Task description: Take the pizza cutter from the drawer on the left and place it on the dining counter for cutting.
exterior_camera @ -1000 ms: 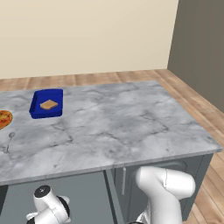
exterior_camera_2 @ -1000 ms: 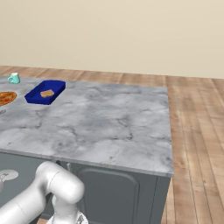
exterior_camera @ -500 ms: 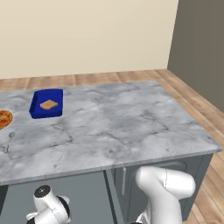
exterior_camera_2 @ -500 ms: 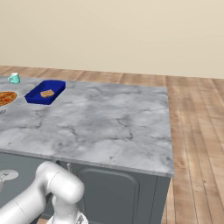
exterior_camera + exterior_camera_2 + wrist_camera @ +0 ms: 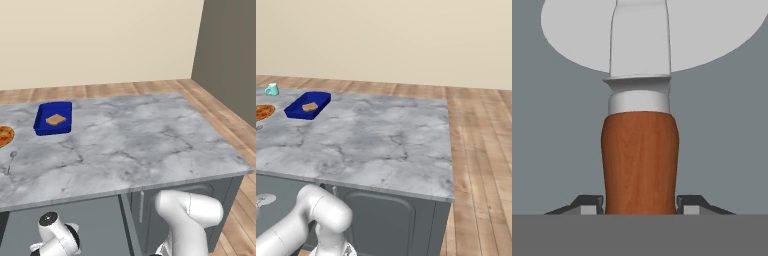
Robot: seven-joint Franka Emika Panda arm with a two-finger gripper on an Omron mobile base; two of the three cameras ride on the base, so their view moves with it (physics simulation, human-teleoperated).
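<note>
Hand view: the hand (image 5: 640,202) sits at the bottom centre, one fingertip (image 5: 587,204) on each side of the cutter (image 5: 640,160) handle, touching or just beside it. Whether they are clamped on it I cannot tell. The cutter's reddish-brown handle runs up the frame centre to a silver neck and round blade at the top, lying on a flat dark grey surface.

Base views: the marble tabletop (image 5: 140,145) carries a blue tray (image 5: 53,119) at upper left and a pizza (image 5: 4,135) at the left edge.
</note>
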